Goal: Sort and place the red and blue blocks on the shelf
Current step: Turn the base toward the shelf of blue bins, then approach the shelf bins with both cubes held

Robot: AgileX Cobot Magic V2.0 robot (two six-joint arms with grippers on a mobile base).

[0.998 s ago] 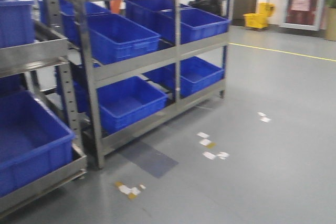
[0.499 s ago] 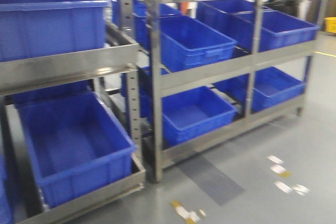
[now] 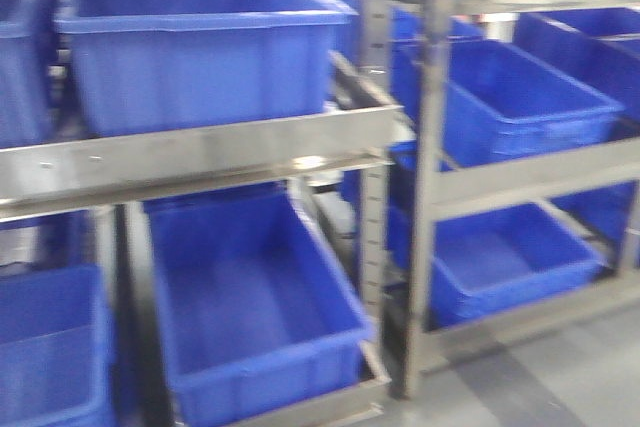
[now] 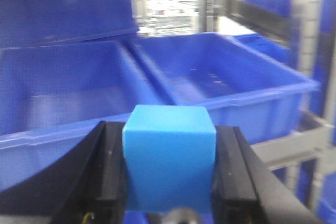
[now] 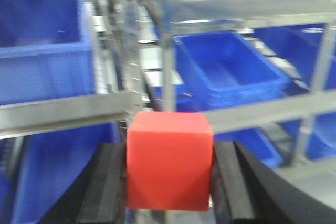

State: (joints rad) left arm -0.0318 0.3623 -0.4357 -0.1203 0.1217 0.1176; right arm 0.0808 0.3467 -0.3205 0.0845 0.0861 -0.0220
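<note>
1. The left gripper [image 4: 169,148] has its two black fingers [image 4: 111,166] pressed against opposite sides of the sky-blue matte cube [image 4: 169,163]. The cube sits upright and square between them.
2. The right gripper [image 5: 169,179] is clamped the same way on the bright red matte cube [image 5: 169,156], with a dark finger flat against each side face.
3. The long grey brushed-steel shelf [image 3: 200,159] fills the front view. Its shiny front rail runs across the middle, tilted slightly upward to the right.
4. Above that rail stands a large dark-blue plastic bin [image 3: 200,57]. Below the rail lies a second, open dark-blue bin [image 3: 250,307]. More bins sit on the tiers to the right of the rail's end post.
5. In the right wrist view the red cube is held in front of the shelf rail and just below it, not touching it.
6. In the left wrist view the blue cube is held in front of two open bins side by side. All views are blurred.
</note>
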